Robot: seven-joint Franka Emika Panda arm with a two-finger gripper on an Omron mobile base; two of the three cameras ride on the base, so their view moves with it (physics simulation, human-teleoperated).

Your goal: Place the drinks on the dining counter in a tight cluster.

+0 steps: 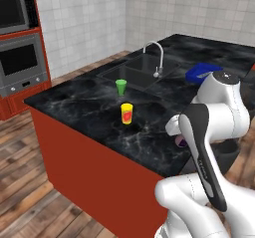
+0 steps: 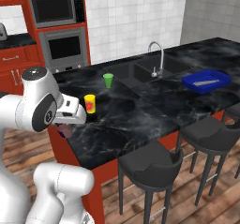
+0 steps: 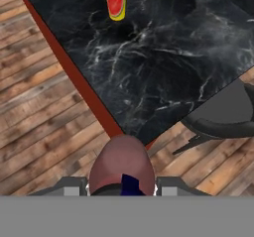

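Purple bottle [image 3: 121, 165] right at our lens, gripper [image 3: 121, 189] clamped on it, hanging over the near corner of the dining counter [image 3: 163, 72], yellow cup [image 3: 115, 0] farther in.

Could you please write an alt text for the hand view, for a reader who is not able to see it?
The gripper is shut on a purple bottle at the bottom of the view, above the corner of the black marbled dining counter. A yellow cup with a red mark stands further along the counter, with wooden floor beside the red base and a dark stool at the other side.
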